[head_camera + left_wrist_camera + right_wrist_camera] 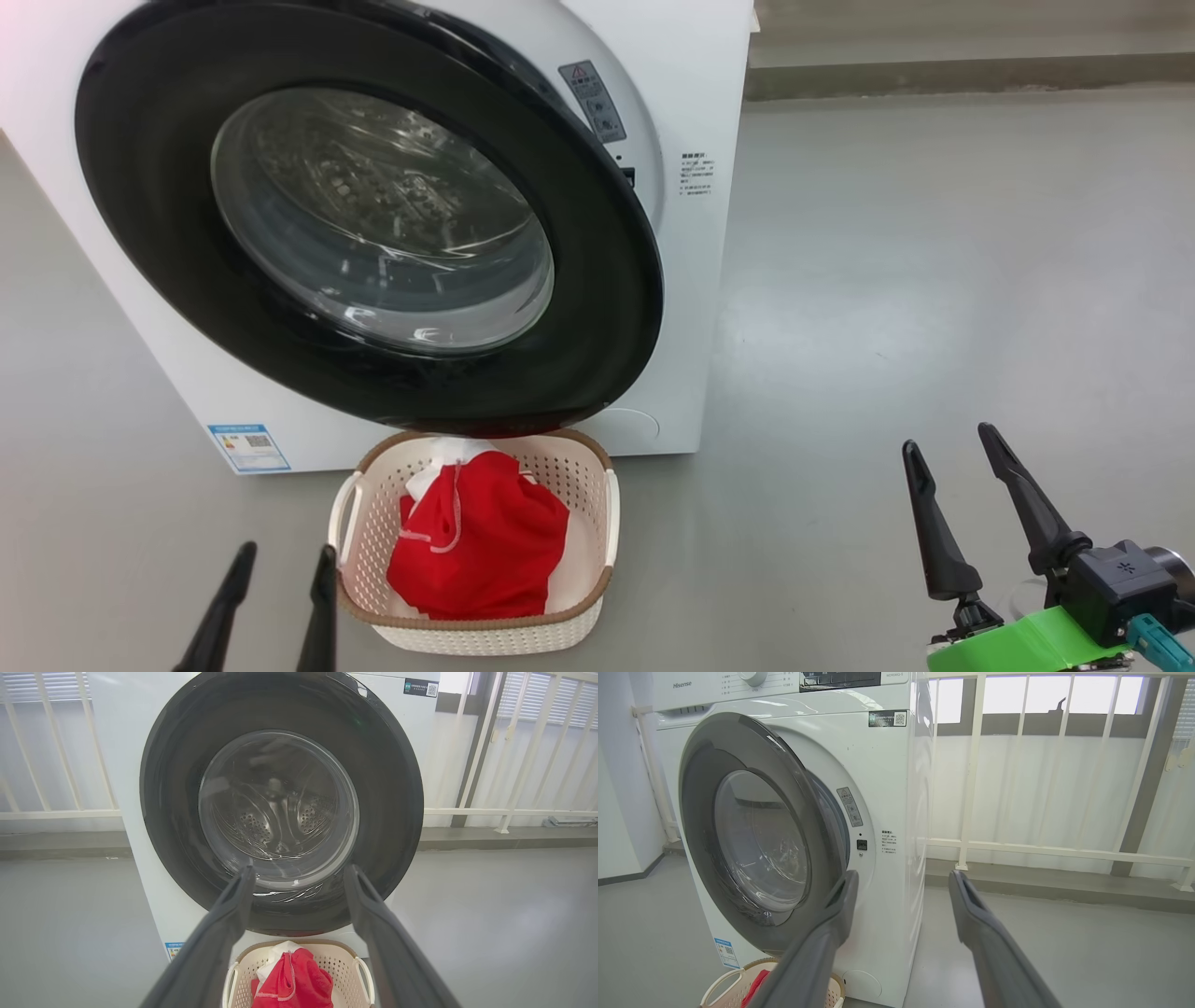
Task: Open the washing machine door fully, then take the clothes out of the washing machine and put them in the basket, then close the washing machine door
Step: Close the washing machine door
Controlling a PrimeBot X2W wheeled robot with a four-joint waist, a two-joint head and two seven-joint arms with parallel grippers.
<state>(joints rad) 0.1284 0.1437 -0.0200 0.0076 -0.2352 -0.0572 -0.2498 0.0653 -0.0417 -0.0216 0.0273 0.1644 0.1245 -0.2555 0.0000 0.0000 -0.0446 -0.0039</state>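
Nearest me above the floor, my left gripper (287,551) and right gripper (948,439) both stand empty with fingers spread, the left just beside the basket (467,623) holding the red clothes (485,551). Beyond, the glossy black-rimmed washing machine door (607,280) hangs ajar over the basket's far rim, its free edge toward my right arm.

Washing machine (695,280), ahead of both pincers: white casing noted; small blue label (247,448) at its base, beyond the left pincer (287,551). Washing machine door (597,280): glossy black rim, clear glass centre; dotted steel drum (280,816) seen through it. Basket (467,639), just right of the left pincer: cream-white, sides patterned with small holes, rim brown and woven-look. Clothes (495,560) inside: bright red with white panel and white drawstring. Right pincer (948,439): black fingers; green band (1018,644) recorded behind them. Floor (934,280): plain grey.
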